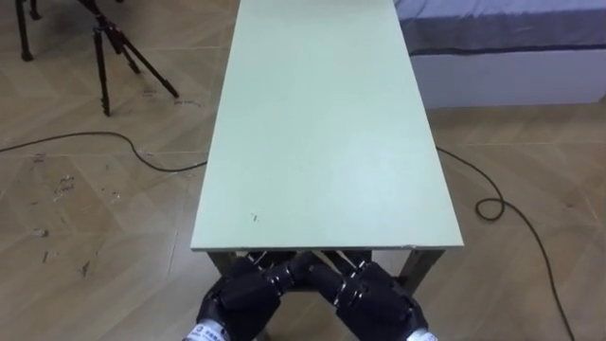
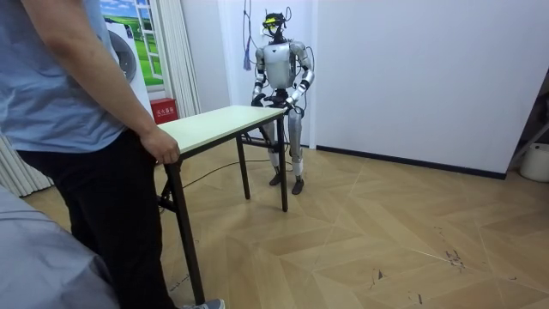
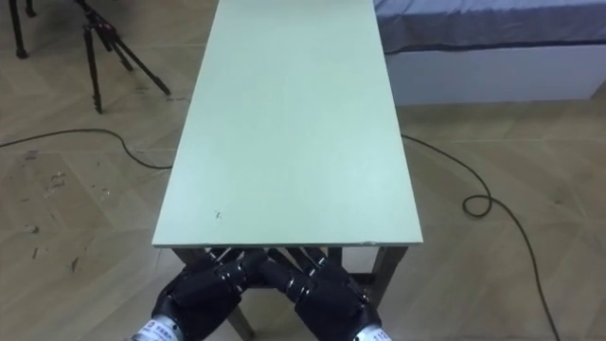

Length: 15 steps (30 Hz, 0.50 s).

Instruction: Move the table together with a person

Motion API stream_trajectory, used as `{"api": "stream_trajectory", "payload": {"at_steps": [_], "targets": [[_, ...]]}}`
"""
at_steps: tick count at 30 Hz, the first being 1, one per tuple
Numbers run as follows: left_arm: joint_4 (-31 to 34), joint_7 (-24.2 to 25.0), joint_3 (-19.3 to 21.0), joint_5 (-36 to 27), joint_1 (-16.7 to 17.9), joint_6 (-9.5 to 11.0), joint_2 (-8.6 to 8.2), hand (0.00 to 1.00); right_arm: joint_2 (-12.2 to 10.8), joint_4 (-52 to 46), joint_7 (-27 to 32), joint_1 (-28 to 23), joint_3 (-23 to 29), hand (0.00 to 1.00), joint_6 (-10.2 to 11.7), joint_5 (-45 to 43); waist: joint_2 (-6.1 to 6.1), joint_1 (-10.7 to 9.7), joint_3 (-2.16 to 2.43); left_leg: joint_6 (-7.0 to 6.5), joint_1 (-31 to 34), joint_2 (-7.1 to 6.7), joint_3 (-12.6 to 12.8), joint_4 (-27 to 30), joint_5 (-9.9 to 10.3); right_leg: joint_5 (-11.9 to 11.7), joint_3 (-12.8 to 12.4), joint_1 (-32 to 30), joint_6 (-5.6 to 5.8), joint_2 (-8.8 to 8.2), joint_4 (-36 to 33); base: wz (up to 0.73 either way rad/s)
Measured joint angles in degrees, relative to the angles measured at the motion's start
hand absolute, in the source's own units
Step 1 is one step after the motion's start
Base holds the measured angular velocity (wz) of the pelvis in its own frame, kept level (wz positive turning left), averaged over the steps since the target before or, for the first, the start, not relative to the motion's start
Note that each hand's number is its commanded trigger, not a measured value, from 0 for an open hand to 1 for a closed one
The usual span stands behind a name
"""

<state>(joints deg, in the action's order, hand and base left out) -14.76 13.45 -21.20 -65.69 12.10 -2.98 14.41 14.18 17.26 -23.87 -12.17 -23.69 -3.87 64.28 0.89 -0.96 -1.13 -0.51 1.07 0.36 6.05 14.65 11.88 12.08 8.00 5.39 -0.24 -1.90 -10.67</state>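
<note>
Table: pale-topped table [image 1: 322, 123] stands lengthwise between robot and person, top bare, legs seemingly on the floor.
Left hand: left hand [image 1: 239, 301] is tucked beneath the near short edge; fingers hidden, grasp cannot be told.
Right hand: right hand [image 1: 383, 301] sits beside it under the same edge; grasp likewise unreadable.
Person: person's hand [image 2: 161, 148] is curled over the far corner.
Risk, hold: both hands sit close together mid-edge, so the top could roll or slip.
Risk, pace: uneven stepping could jerk the table away.
Risk, floor: cable [image 1: 490, 209] and tripod [image 1: 112, 45] lie near; a foot or table leg may snag.
</note>
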Motion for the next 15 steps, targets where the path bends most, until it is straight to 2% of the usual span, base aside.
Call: {"api": "stream_trajectory", "payload": {"at_steps": [7,9,11,15], "targets": [[-1.4,-2.9,3.2,-0.1,-0.9,-1.9,-0.27,0.0,0.3,0.1,1.5,2.3,0.4,0.0,-2.0,-3.9,0.03,0.1,0.01,0.0,-0.4,0.05,0.1,0.0,0.0,0.0,0.4,0.3,0.0,0.02,0.0,0.0],[-3.5,-3.5,3.9,-0.1,-2.2,-2.2,-0.75,0.0,0.3,0.4,2.1,2.9,0.5,0.0,-2.7,-3.7,0.02,0.3,0.0,0.0,-0.8,0.04,0.1,0.0,0.0,0.0,0.4,0.5,0.0,0.02,0.1,0.0],[-6.3,-4.1,4.1,-0.1,-4.6,-3.1,-2.12,0.0,0.2,0.5,3.4,3.3,0.9,0.0,-3.4,-3.3,-0.04,1.1,-0.04,0.0,-0.9,0.03,0.1,0.0,0.0,0.0,0.3,0.6,0.0,0.01,0.1,0.0],[-7.3,-4.7,4.6,-0.2,-5.5,-3.8,-2.75,0.0,-1.0,0.9,5.5,3.4,3.1,0.0,-3.8,-2.7,-0.09,1.4,-0.07,0.0,-1.0,0.06,0.0,0.0,0.0,0.0,0.6,0.7,0.0,-0.02,0.1,0.0]]}}
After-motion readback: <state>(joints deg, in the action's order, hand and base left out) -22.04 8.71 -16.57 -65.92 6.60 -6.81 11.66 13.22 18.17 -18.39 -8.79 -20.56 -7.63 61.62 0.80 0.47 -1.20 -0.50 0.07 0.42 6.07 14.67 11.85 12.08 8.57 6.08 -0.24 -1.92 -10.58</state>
